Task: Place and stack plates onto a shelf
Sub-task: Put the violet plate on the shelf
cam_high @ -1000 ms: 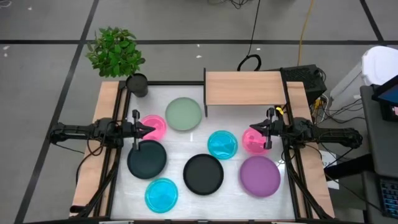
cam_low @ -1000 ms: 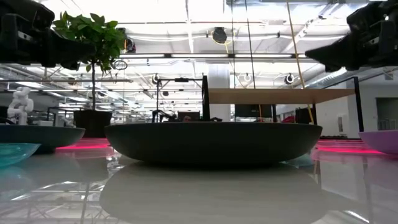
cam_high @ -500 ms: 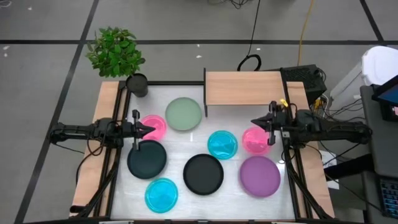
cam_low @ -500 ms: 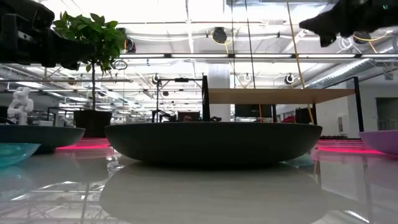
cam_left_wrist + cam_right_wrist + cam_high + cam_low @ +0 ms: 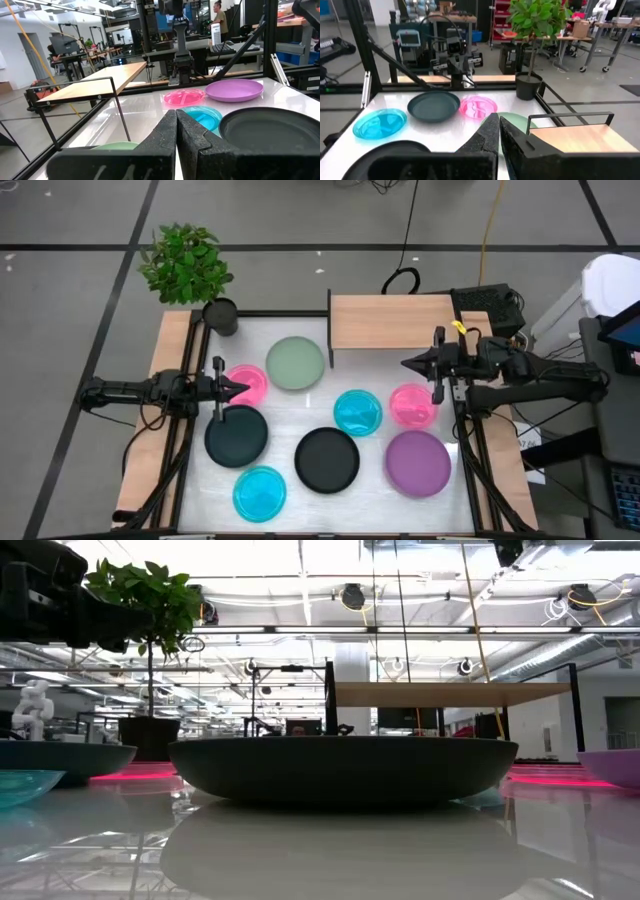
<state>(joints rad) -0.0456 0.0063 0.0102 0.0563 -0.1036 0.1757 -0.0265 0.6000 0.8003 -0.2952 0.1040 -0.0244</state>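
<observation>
Plates are all lying singly on the counter point(image 5: 300, 415), 8 of them: 2 pink point(image 5: 248, 383) point(image 5: 411, 405), 2 cyan point(image 5: 357, 411) point(image 5: 260, 491), 2 black point(image 5: 236, 434) point(image 5: 327, 459), 1 green point(image 5: 296, 363), 1 purple point(image 5: 418, 463). Shelf point(image 5: 392, 321) is standing bare at the counter's far edge, holding no plate. Left gripper point(image 5: 240, 388) is hovering over the left pink plate, fingers closed on nothing. Right gripper point(image 5: 407, 364) is hanging just in front of the shelf, fingers closed and empty. Plant pot point(image 5: 221, 315) is sitting at the far left corner.
</observation>
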